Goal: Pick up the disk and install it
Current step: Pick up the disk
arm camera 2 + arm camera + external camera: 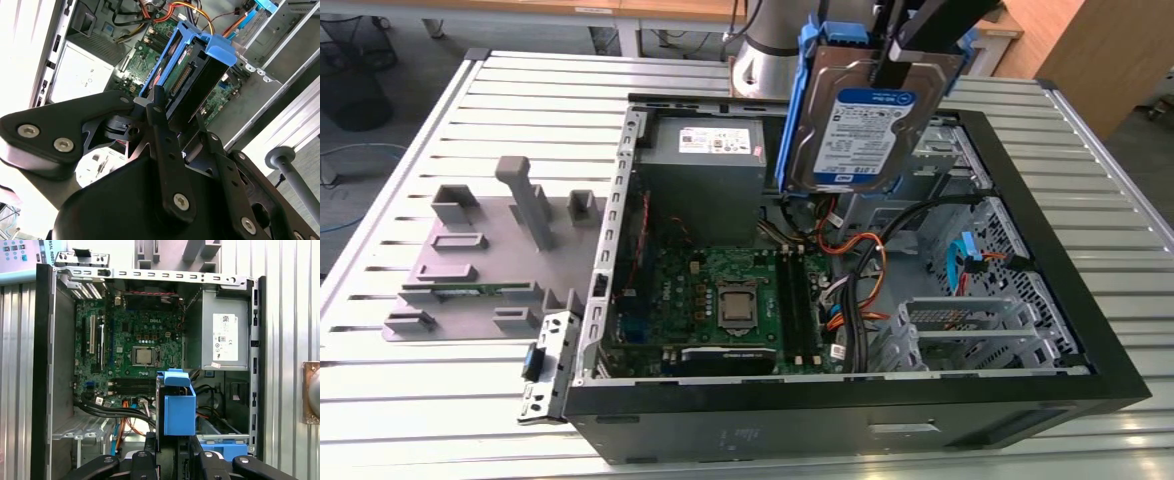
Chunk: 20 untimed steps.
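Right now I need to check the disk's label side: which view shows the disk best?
The exterior view: the disk hangs over the case with its labelled face showing. Both wrist views give its edge in the blue frame.

Silver disk [859, 118] with blue-and-white label [867, 138] and blue bracket [791, 150], green motherboard [720, 300], black case [827, 425], grey ribbed table [440, 390]

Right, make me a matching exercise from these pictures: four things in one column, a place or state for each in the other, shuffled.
1 disk
2 power supply box
3 motherboard
4 grey fixture

A on the table outside the case
B flat on the case floor
C held by the gripper above the open case
D in a case corner, white label showing

Pairs: 1-C, 2-D, 3-B, 4-A
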Each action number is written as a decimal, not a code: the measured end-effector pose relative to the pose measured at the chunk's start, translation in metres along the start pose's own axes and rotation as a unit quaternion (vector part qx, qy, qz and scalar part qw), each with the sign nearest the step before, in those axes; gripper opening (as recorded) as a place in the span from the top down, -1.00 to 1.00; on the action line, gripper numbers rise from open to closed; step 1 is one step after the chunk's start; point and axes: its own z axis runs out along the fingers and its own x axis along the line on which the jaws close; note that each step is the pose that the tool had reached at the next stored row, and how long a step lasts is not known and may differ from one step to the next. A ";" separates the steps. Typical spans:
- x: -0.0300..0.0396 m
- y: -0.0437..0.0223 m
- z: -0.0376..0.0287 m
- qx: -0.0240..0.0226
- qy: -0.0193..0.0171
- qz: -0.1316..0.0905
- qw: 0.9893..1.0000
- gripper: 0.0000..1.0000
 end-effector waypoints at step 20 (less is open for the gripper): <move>0.0079 -0.0001 -0.0006 0.000 0.000 0.000 1.000 0.30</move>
